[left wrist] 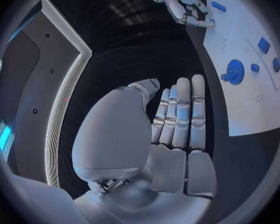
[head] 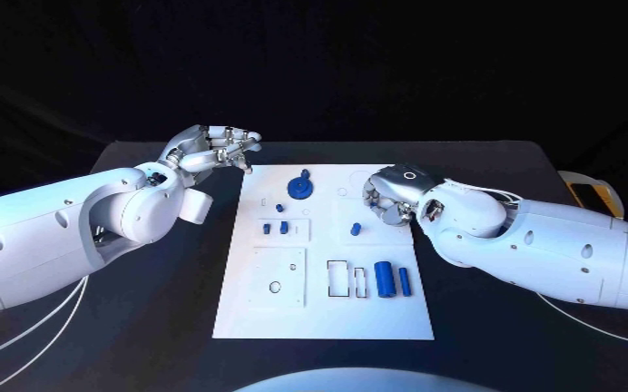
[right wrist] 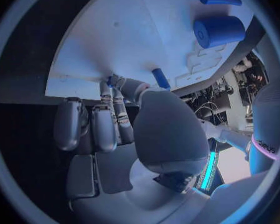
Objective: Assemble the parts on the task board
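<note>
The white task board [head: 328, 310] lies flat in the middle of the black table [head: 157, 338], and most of its blue parts are spread across it: a blue gear [head: 301, 188] near the far edge, two small blue pegs [head: 276, 227] in the left-hand middle, a large blue cylinder [head: 385, 279] with a thinner blue rod [head: 405, 280] just beside it toward the near right. The left hand [head: 216, 151] hangs off the board's far-left corner, holding nothing, its long fingers partly bent and pressed side by side, as the left wrist view makes plain. The right hand [head: 393, 194] sits over the board's far-right area with its fingers curled down toward the surface; in the right wrist view something small and blue appears at two fingertips [right wrist: 110, 82], but I cannot tell whether it is pinched or merely touched. A small blue pin [head: 356, 227] lies loose on the board just beside that hand. The step in hand looks to me like the right hand picking up or seating a small piece. To do it well, I would want the fingertips to close squarely on the piece, keep it upright, and bring it straight down over its hole rather than sliding it, with the left hand kept clear of the gear.
</note>
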Tool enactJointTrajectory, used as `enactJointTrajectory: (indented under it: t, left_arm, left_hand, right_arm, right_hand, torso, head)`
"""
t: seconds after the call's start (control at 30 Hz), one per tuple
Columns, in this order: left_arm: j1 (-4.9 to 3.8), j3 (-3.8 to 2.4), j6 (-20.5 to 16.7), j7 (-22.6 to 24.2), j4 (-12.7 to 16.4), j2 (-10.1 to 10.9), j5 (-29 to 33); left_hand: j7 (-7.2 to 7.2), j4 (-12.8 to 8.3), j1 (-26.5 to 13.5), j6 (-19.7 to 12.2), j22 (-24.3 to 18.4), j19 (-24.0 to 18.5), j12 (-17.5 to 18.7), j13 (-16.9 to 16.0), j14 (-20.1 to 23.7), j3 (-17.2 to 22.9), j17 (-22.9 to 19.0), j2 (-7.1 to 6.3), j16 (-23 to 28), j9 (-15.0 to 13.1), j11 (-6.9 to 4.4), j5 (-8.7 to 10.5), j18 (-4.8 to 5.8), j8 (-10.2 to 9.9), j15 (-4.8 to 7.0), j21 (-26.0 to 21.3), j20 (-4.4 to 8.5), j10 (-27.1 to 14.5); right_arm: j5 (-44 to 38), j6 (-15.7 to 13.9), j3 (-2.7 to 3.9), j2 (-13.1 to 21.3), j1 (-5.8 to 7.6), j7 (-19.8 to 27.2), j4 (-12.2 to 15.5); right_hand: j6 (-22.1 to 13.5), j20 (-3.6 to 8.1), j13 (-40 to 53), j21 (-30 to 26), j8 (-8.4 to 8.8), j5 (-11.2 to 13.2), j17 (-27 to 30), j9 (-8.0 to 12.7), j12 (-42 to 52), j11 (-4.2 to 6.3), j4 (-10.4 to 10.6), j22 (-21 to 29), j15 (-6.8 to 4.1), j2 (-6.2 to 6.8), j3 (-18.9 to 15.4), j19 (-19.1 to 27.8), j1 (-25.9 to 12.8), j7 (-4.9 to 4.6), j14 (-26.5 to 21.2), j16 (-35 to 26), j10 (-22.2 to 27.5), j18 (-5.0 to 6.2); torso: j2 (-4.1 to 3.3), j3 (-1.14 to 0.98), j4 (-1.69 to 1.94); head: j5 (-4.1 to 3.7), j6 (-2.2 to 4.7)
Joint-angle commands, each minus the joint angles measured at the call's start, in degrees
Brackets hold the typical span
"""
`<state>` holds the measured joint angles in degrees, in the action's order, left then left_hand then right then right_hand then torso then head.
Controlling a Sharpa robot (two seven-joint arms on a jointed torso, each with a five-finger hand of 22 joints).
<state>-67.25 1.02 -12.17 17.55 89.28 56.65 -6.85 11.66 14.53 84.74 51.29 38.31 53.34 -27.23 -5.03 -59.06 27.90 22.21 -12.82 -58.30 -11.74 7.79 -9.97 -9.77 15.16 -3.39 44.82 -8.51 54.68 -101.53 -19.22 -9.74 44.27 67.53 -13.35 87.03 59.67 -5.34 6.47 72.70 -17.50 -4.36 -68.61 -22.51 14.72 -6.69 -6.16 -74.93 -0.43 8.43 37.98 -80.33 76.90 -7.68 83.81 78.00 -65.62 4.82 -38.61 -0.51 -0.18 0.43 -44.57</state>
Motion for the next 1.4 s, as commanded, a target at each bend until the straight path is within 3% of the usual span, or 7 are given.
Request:
enactJointTrajectory:
  t: [0.03, 0.53, 0.9, 1.07, 1.17, 1.4]
  left_arm:
    - [-0.02, -0.03, 1.02, 0.14, 0.01, -0.09, 0.22]
    - [-0.02, -0.03, 1.24, 0.08, -0.27, -0.12, 0.22]
    - [-0.01, -0.03, 1.41, 0.05, -0.55, -0.28, 0.22]
    - [0.02, -0.02, 1.5, 0.13, -0.73, -0.54, 0.21]
    - [0.04, -0.02, 1.5, 0.22, -0.92, -0.74, 0.21]
    - [0.06, -0.02, 1.58, 0.35, -1.55, -1.57, 0.21]
  left_hand:
    - [0.06, -0.3, 0.19, -0.25, -0.06, 0.22, 0.28, -0.06, 0.49, -0.02, -0.1, 0.29, 0.36, 0.03, -0.05, 0.29, -0.73, -0.23, -0.1, -0.4, -0.35, -0.4]
    - [0.14, -0.3, 0.13, -0.41, -0.1, 0.22, 0.31, -0.06, 0.56, -0.02, -0.11, 0.31, 0.42, 0.05, 0.03, 0.27, -0.71, -0.31, -0.16, -0.48, -0.38, -0.59]
    - [0.19, -0.31, 0.1, -0.52, -0.13, 0.23, 0.33, -0.06, 0.58, -0.03, -0.12, 0.31, 0.44, 0.06, 0.07, 0.27, -0.71, -0.36, -0.2, -0.52, -0.4, -0.71]
    - [0.19, -0.31, 0.1, -0.52, -0.13, 0.23, 0.33, -0.06, 0.58, -0.03, -0.12, 0.31, 0.44, 0.06, 0.07, 0.27, -0.71, -0.36, -0.2, -0.52, -0.4, -0.71]
    - [0.19, -0.31, 0.1, -0.52, -0.13, 0.23, 0.33, -0.06, 0.58, -0.03, -0.12, 0.31, 0.44, 0.06, 0.07, 0.27, -0.71, -0.36, -0.2, -0.52, -0.4, -0.71]
    - [0.22, -0.34, 0.1, -0.59, -0.15, 0.24, 0.34, -0.07, 0.59, -0.02, -0.12, 0.32, 0.45, 0.07, 0.1, 0.26, -0.71, -0.39, -0.22, -0.55, -0.41, -0.79]
  right_arm:
    - [-0.49, -2.06, 0.02, 0.19, -0.01, -0.04, 0.14]
    - [1.01, -3.35, 0.31, 2.0, 0.73, 0.63, 2.55]
    - [3.93, -3.89, 1.07, 3.96, 2.02, 0.71, 9.32]
    - [4.64, -3.86, 1.17, 2.43, 2.12, 1.04, 11.08]
    - [4.81, -3.69, 1.19, 1.16, 1.99, 1.27, 11.69]
    - [4.88, -3.1, 1.18, -2.44, 0.65, 1.92, 12.21]
  right_hand:
    - [0.48, 0.11, 2.28, 0.45, -0.35, 0.11, 0.02, -0.07, 0.19, 3.14, 0.22, -5.64, -0.4, -0.18, -0.23, -0.44, -0.42, -0.07, 1.77, 0.18, -2.85, -0.85]
    - [0.44, 0.15, 2.32, 0.6, -0.33, -0.21, 0.13, -0.07, 0.12, 3.14, 0.21, -5.76, -0.44, -0.42, -0.13, -0.52, -0.37, -0.07, 1.76, 0.12, -2.75, -0.88]
    - [0.3, 0.17, 2.33, 0.57, -0.26, -0.42, 0.16, -0.05, 0.01, 3.09, 0.2, -5.76, -0.42, -0.4, -0.16, -0.51, -0.46, -0.12, 1.75, 0.09, -2.57, -0.87]
    - [0.25, 0.17, 2.34, 0.52, -0.24, -0.53, 0.23, -0.04, -0.03, 3.07, 0.18, -5.75, -0.41, -0.46, -0.12, -0.48, -0.44, -0.13, 1.74, 0.05, -2.51, -0.87]
    - [0.23, 0.17, 2.34, 0.45, -0.23, -0.56, 0.24, -0.04, -0.05, 3.07, 0.17, -5.71, -0.41, -0.47, -0.12, -0.44, -0.44, -0.14, 1.74, 0.04, -2.49, -0.85]
    - [0.12, 0.17, 2.34, 0.38, -0.17, -0.67, 0.33, -0.02, -0.12, 3.03, 0.14, -5.69, -0.39, -0.5, -0.09, -0.41, -0.44, -0.19, 1.72, -0.01, -2.38, -0.83]
  torso:
    - [0.0, 0.01, 0.01]
    - [-0.01, 0.01, -0.04]
    - [0.07, -0.01, -0.15]
    - [0.03, -0.03, -0.03]
    - [0.01, -0.01, 0.0]
    - [0.06, 0.04, -0.01]
  head:
    - [0.06, 0.0]
    - [0.12, 0.04]
    - [0.91, 0.02]
    - [1.87, 0.12]
    - [2.87, 0.04]
    - [5.01, -0.38]
